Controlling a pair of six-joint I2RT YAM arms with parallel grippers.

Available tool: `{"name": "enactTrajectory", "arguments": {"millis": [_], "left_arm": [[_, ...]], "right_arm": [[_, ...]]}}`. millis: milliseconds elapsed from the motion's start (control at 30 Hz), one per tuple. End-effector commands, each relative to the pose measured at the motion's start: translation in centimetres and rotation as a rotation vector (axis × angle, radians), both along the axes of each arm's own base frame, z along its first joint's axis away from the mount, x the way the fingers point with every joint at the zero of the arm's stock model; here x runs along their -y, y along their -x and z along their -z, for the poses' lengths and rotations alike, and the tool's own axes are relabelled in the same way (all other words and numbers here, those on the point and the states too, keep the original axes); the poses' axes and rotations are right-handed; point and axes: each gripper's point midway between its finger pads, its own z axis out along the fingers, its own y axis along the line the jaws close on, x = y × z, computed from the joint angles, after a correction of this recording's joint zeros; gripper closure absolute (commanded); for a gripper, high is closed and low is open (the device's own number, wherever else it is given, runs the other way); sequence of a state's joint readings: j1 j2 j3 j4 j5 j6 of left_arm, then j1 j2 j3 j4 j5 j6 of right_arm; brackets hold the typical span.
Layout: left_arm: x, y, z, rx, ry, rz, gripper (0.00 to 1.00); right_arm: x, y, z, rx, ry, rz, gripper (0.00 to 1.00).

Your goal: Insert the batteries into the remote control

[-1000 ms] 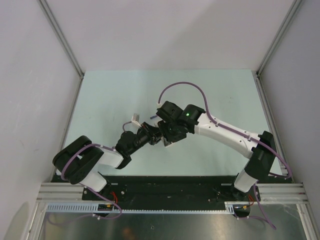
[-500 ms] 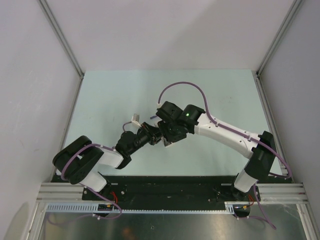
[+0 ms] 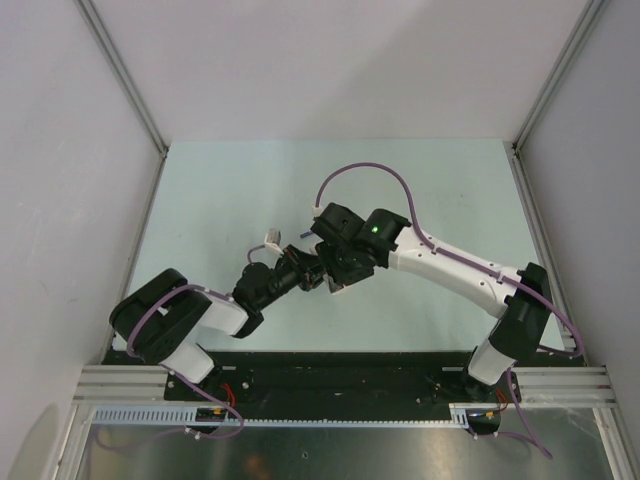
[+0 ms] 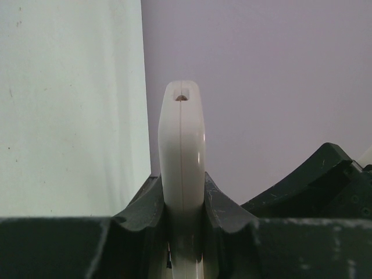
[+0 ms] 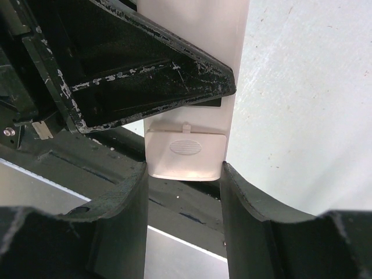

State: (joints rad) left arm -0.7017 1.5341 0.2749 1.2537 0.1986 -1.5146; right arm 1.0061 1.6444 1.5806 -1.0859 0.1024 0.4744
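- Top view: I see both arms meeting over the middle of the table (image 3: 220, 190). The left gripper (image 3: 306, 266) reaches in from the lower left and the right gripper (image 3: 335, 274) from the upper right, and they are touching or nearly so. The remote (image 3: 332, 284) is mostly hidden between them, with only a pale sliver showing at their lower edge. I can't make out any batteries here.
- Left wrist: the remote stands edge-on, straight up from between my left fingers (image 4: 139, 200). They are clenched on its two flat faces. A small hole shows in its rounded top end.
- Right wrist: I'm looking at the remote's plain white back. The cover (image 5: 185, 152), with its ribbed oval grip, sits between my right fingers (image 5: 131, 209). They press against both long edges, grasping it. A black finger of the left gripper crosses the remote just above the cover.
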Motion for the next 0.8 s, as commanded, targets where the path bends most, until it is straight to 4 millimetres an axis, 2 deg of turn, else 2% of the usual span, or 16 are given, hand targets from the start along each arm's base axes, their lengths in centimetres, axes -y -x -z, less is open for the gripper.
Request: {"name": "enactTrajectory", "arguments": {"millis": [0,433,767], "left_arm": [[0.7,0.7,-4.8,0.103,0.149,0.06,1.0],[0.7,0.5,-4.5,0.091,0.154,0.059,1.0],[0.6,0.4,-4.3,0.087,0.152,0.051,1.0]], "right_arm": [[-0.1,-1.2,-0.9,0.054,0.013,0.019,0.53],[0.3,-1.9,-1.5,0.088,0.04,0.031,0.41],[-0.1,-1.7,-2.0,0.081,0.015,0.03,0.39]]}}
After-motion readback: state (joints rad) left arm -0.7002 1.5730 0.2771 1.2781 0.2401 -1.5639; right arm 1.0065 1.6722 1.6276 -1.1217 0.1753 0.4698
